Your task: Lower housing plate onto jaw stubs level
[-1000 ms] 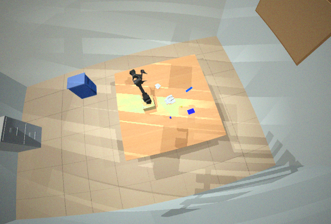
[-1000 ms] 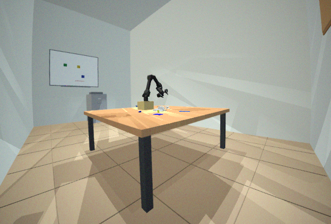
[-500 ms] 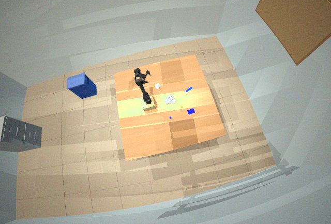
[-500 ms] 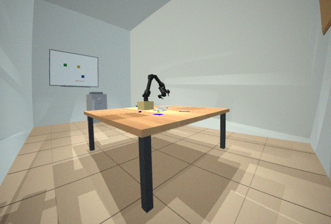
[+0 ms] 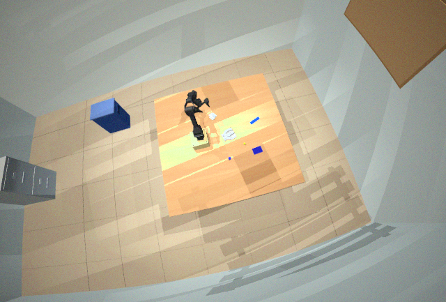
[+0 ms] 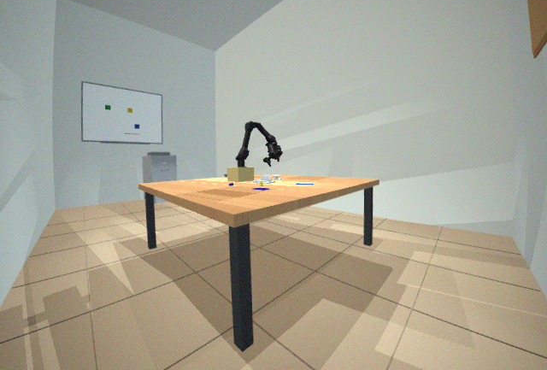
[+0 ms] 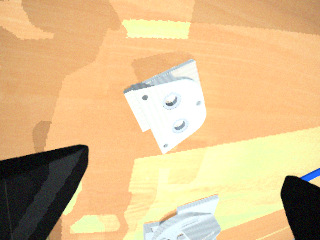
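Observation:
The white housing plate rests on the table, apart from the other white parts; the wrist view shows its two round holes and small corner holes. The white jaw assembly lies on the table nearer its middle, and is cut off by the lower edge of the wrist view. How its jaws sit on their pins is too small to tell. My gripper is open and empty, above the table. The housing plate shows beyond and between the fingertips in the wrist view.
The arm stands on a yellowish block. A blue bar, a dark blue rectangle, a small yellow piece and a small blue piece lie around the jaw assembly.

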